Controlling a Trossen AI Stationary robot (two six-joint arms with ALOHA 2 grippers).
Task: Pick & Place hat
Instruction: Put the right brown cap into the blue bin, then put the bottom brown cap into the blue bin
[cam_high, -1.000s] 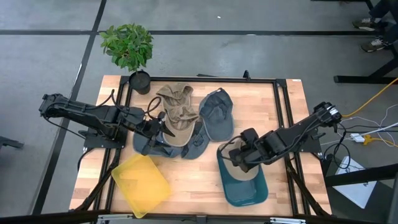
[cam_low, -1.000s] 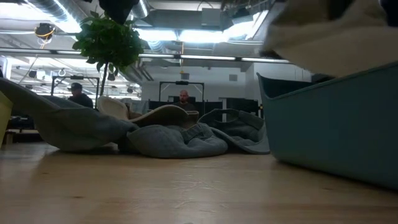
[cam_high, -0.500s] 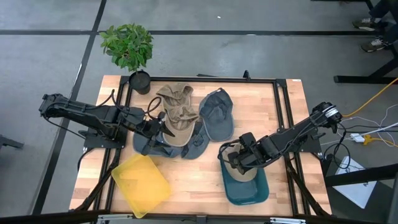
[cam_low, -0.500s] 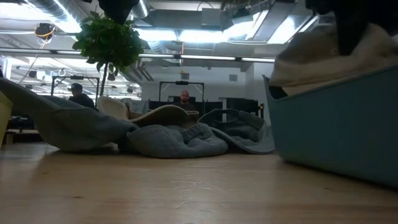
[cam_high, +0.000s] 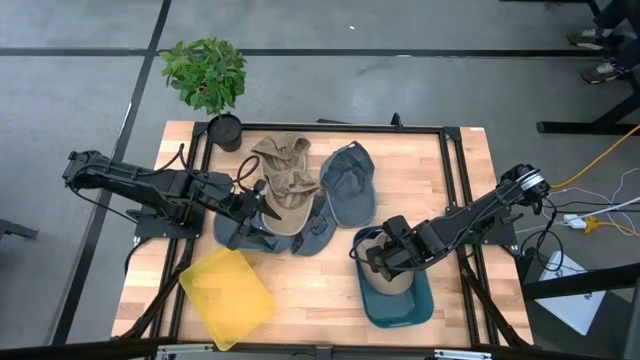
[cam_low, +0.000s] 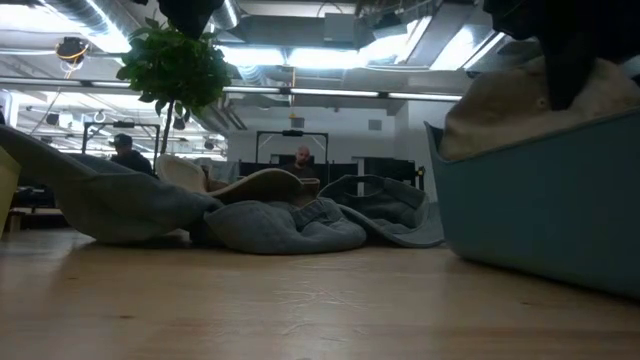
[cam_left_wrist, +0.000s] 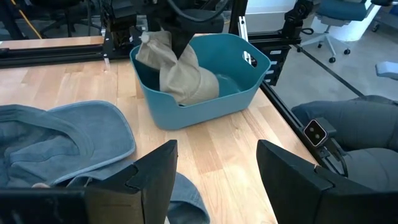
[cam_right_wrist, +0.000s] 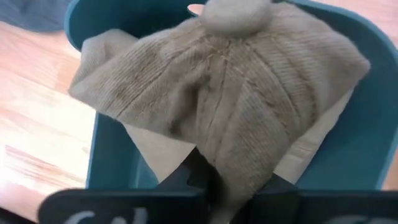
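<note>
A beige cloth hat (cam_right_wrist: 230, 81) sits in the teal bin (cam_high: 400, 305) at the table's near right. One edge of the hat lies over the bin's rim (cam_left_wrist: 148, 50). My right gripper (cam_right_wrist: 227, 186) points down into the bin, shut on the hat (cam_low: 520, 100). My left gripper (cam_left_wrist: 217, 180) is open and holds nothing. It hangs above the pile of caps (cam_high: 290, 200) in the middle of the table, clear of them. My right gripper pinches a fold of the hat's cloth body (cam_right_wrist: 233, 158) between its two fingers (cam_right_wrist: 186, 177), coming from above and pointing steeply down. The hat bulges out slack on both sides of the fingers. Its lower part rests inside the bin (cam_left_wrist: 186, 87).
A tan cap (cam_high: 285, 170), a blue-grey cap (cam_high: 348, 182) and grey hats (cam_high: 305, 238) lie heaped mid-table. A yellow bin (cam_high: 227, 296) stands at the near left and a potted plant (cam_high: 207, 75) at the far left corner. People sit in the room behind.
My right gripper has gone down with the beige hat. The hat hung above the teal bin's rim a second ago and now sits lowered into the bin.
</note>
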